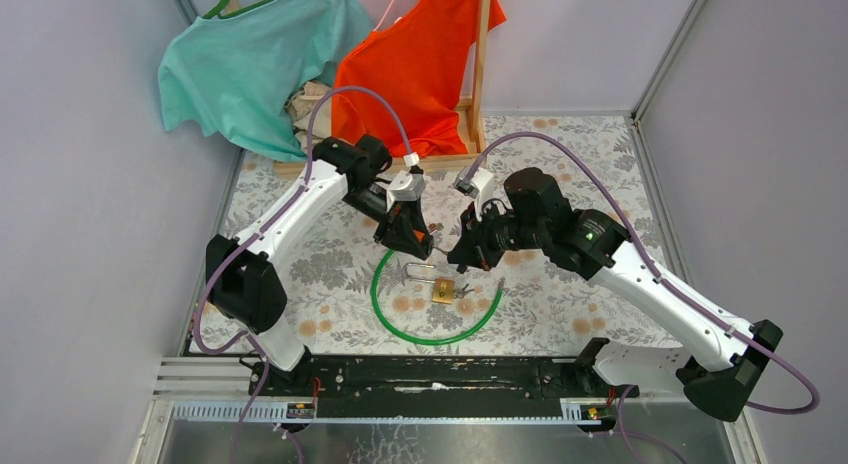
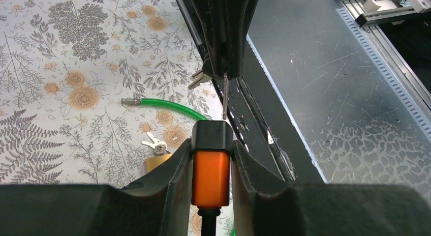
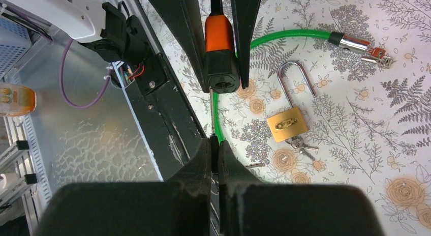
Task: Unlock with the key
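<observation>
The green cable (image 1: 375, 294) is ringing the brass padlock (image 1: 443, 290); the left arm (image 1: 300, 199) is crowding it from 11 o'clock, the right arm (image 1: 650, 274) from 1 o'clock. Surface (image 1: 560, 314) toward 6 o'clock is lying open.

Green cable (image 3: 284, 34), brass padlock (image 3: 286, 124), floral cloth (image 3: 356, 119)

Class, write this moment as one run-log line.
left gripper holds orange-and-black padlock | right gripper pinches thin metal key | key tip beside keyhole, not inserted

Padlock (image 3: 287, 125) looks polished brass, cable (image 3: 289, 35) glossy plastic
</observation>
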